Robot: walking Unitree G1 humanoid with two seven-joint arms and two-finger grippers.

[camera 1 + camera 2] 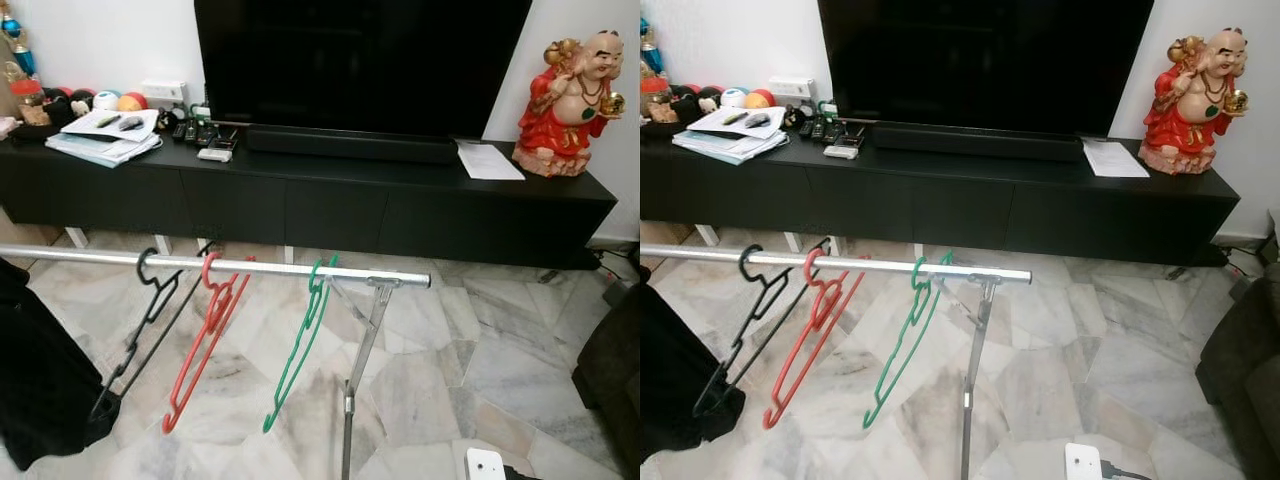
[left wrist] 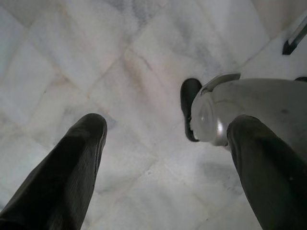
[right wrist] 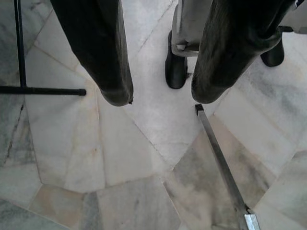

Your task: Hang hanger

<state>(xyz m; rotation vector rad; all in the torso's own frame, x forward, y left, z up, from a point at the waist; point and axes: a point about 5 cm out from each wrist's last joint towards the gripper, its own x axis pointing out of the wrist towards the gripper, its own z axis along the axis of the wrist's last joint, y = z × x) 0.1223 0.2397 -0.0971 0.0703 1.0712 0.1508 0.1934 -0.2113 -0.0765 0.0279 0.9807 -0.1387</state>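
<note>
Three hangers on the silver rail (image 1: 250, 266): black hanger (image 1: 140, 320), red hanger (image 1: 205, 335), green hanger (image 1: 300, 345), all hooked on and hanging tilted. Left end effector (image 2: 163, 158) fingers apart, empty, pointing at the marble floor (image 2: 134, 57), well below and apart from the hangers. Right end effector (image 3: 160, 98) likewise spread and empty over the floor, a rack leg (image 3: 223, 165) just beside its fingertips.

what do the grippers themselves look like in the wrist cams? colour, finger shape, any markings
Left gripper: two long fingers of a matte dark charcoal black, thick and rounded at the tips, with no markings. Right gripper: the same pair of long dark fingers, slightly textured, tapering to blunt rounded ends. No cables or labels can be seen on either. Both views look down at the marble floor.
</note>
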